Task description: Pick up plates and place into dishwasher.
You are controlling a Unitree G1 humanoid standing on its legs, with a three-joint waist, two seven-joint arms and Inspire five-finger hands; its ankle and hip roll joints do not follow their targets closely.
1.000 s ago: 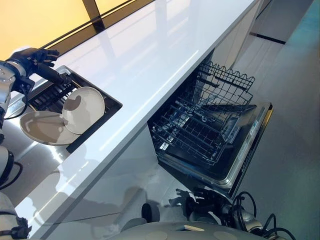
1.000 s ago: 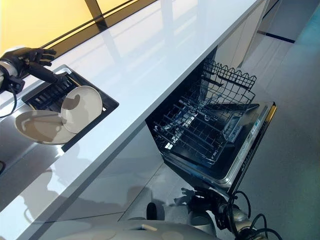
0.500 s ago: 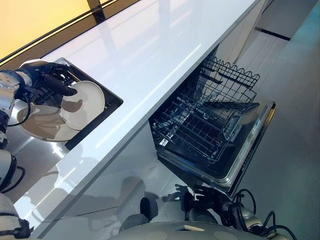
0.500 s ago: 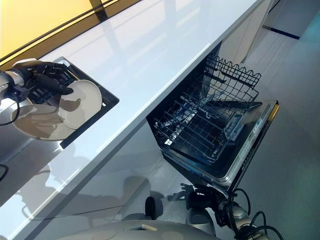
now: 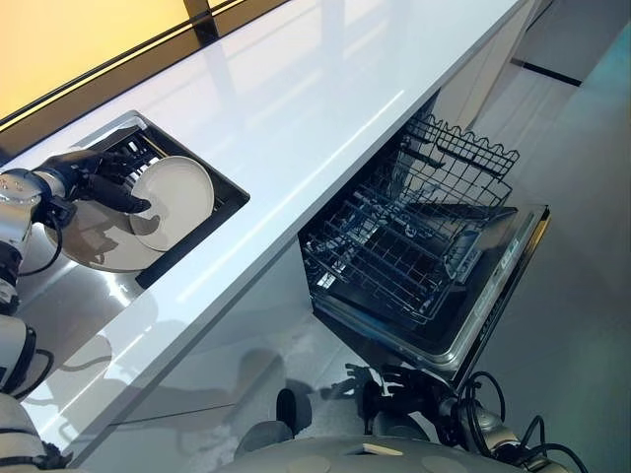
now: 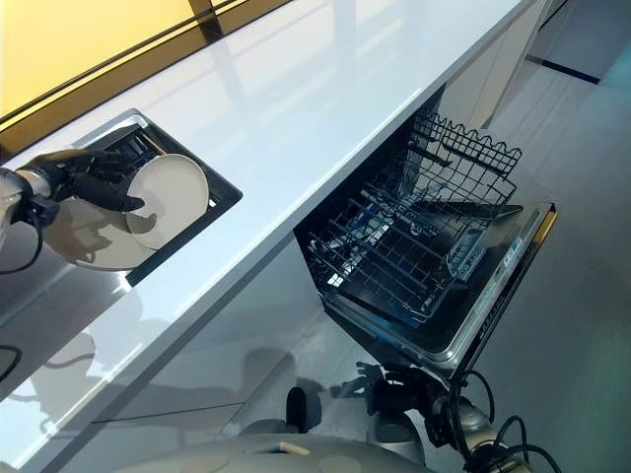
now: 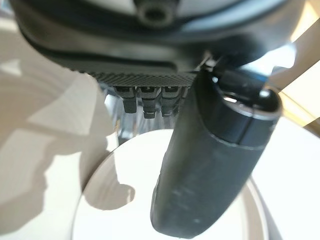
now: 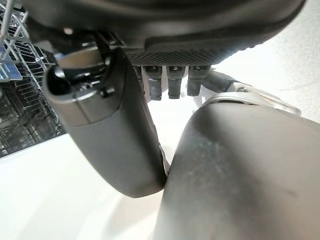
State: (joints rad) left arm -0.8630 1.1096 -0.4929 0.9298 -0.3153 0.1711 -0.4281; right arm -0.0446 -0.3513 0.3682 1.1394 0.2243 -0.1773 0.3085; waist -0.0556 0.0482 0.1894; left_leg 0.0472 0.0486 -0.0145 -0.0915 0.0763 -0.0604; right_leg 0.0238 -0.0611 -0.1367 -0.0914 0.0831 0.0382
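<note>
A small white plate (image 5: 179, 197) leans upright in a black dish rack (image 5: 143, 153) set in the counter. It partly overlaps a larger pale plate (image 5: 94, 241) that leans tilted beside it. My left hand (image 5: 94, 180) is at the small plate's rim, open, with the thumb (image 7: 210, 165) across the plate's face (image 7: 115, 215) and the fingers (image 7: 145, 100) reaching past its edge. My right hand (image 8: 107, 125) hangs low near the floor, open and holding nothing. The dishwasher (image 5: 493, 286) stands open below the counter, its lower rack (image 5: 394, 256) pulled out and bare.
The long white counter (image 5: 296, 108) runs between the dish rack and the dishwasher. An upper wire rack (image 5: 463, 163) sits behind the lower one. A steel drainboard (image 5: 59, 305) lies at the near left. Grey floor surrounds the lowered dishwasher door.
My left hand came down from behind the dish rack to the small plate, its thumb now across the plate's face. The camera shifted a little. The right hand has stayed low.
</note>
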